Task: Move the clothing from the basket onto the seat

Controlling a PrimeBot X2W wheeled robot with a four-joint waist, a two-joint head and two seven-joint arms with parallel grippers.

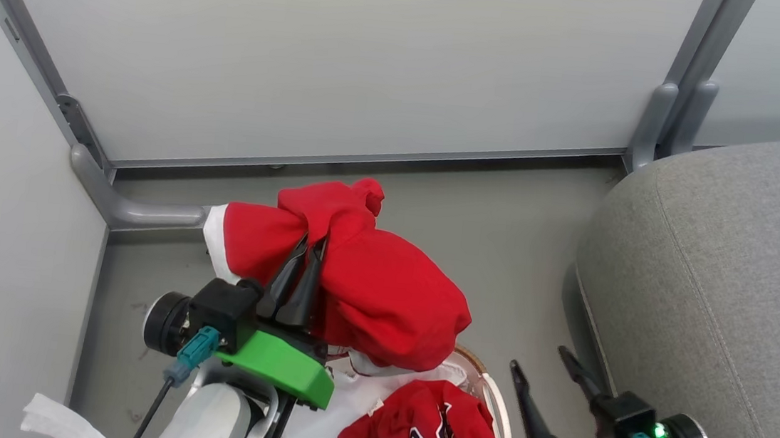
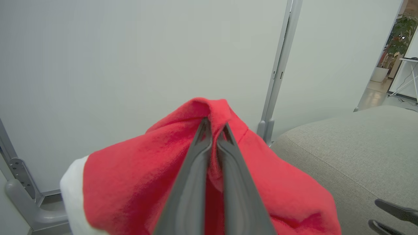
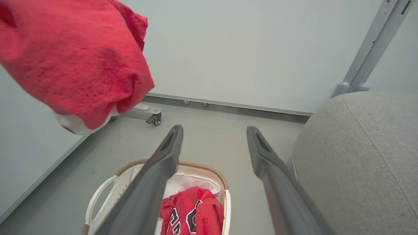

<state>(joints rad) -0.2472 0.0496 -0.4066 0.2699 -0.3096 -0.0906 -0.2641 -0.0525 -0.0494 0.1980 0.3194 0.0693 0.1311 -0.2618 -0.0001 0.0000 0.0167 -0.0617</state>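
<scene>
My left gripper (image 1: 310,243) is shut on a fold of the red garment with white trim (image 1: 383,290), which hangs lifted above the basket. In the left wrist view the fingers (image 2: 196,163) pinch that red cloth (image 2: 130,182) at its top. The second red garment, with black-and-white lettering (image 1: 437,435), lies inside the white basket with the brown rim (image 1: 489,382) on the white liner (image 1: 324,424). My right gripper (image 1: 541,359) stands open beside the basket, with nothing between its fingers (image 3: 163,166). The grey sofa (image 1: 725,308) rises at the right.
Pale partition walls (image 1: 334,56) with grey metal posts (image 1: 680,104) close off the back and left. Grey floor (image 1: 504,223) lies between the basket and the wall. A grey partition foot (image 1: 140,209) juts out at the left. A castor (image 3: 156,119) sits by the wall base.
</scene>
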